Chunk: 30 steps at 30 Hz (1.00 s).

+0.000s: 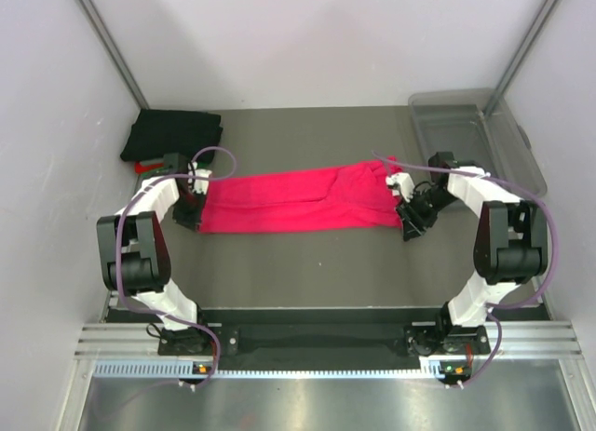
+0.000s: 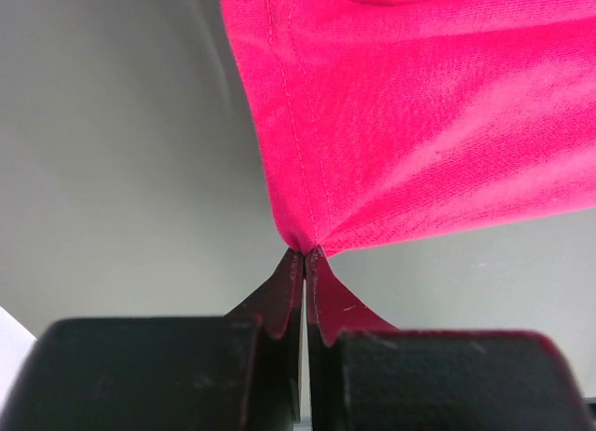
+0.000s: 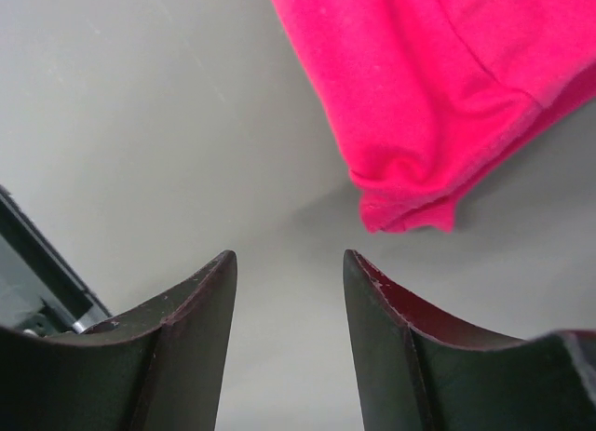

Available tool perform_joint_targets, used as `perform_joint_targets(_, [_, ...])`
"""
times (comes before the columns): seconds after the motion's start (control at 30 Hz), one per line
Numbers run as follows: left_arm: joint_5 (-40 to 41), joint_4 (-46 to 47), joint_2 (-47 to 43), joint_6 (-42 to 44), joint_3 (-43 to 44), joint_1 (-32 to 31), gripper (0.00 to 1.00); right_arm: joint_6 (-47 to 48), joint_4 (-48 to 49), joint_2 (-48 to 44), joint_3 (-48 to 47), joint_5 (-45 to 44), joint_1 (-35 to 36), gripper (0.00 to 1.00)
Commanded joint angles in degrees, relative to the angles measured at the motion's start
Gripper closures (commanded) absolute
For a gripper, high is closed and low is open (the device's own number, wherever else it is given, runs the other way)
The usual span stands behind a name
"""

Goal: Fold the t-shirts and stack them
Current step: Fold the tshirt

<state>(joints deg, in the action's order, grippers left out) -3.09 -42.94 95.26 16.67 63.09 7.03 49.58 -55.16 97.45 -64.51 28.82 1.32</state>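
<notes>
A bright pinkish-red t-shirt [image 1: 298,200] lies across the middle of the table as a long folded band. My left gripper [image 1: 198,217] is at the band's left end. In the left wrist view it [image 2: 304,252] is shut on a hemmed corner of the shirt [image 2: 428,114]. My right gripper [image 1: 408,228] sits just past the band's right end. In the right wrist view it [image 3: 289,256] is open with only bare table between its fingers, and the shirt's bunched corner [image 3: 410,198] lies a little ahead of them. A folded black t-shirt [image 1: 172,133] lies at the back left, with red [image 1: 142,168] and green [image 1: 173,159] cloth showing beside it.
A clear plastic bin [image 1: 470,124] stands at the back right, close behind my right arm. White walls close in the table on the left, back and right. Grey table surface [image 1: 307,263] lies between the shirt and the arm bases.
</notes>
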Motion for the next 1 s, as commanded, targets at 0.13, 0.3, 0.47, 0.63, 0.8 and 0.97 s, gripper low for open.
perform_joint_targets(0.13, [2.0, 1.7, -0.1, 1.2, -0.5, 1.0, 1.00, 1.7, 3.6, 0.2, -1.1, -0.3, -0.3, 0.50])
perform_joint_targets(0.3, [2.0, 1.9, 0.2, 1.1, -0.1, 1.1, 1.00, 1.8, 4.2, 4.0, -2.4, 0.4, -0.3, 0.53])
perform_joint_targets(0.47, [1.9, 2.2, 0.7, 1.1, -0.3, 1.1, 1.00, 1.7, 6.0, 6.1, -2.4, 0.5, -0.3, 0.62])
perform_joint_targets(0.63, [2.2, 2.9, 0.6, 1.7, -0.9, 1.3, 1.00, 1.6, 9.7, 4.5, -0.1, -0.3, -0.4, 0.81])
perform_joint_targets(0.8, [2.6, 3.1, 0.9, 3.0, -0.8, 1.7, 1.00, 2.4, 10.0, 2.7, 0.6, -3.1, -0.4, 0.94])
perform_joint_targets(0.97, [4.5, 3.5, 0.7, 4.1, -0.7, 2.3, 1.00, 3.4, 10.7, -0.3, 1.8, -6.4, -0.5, 1.00])
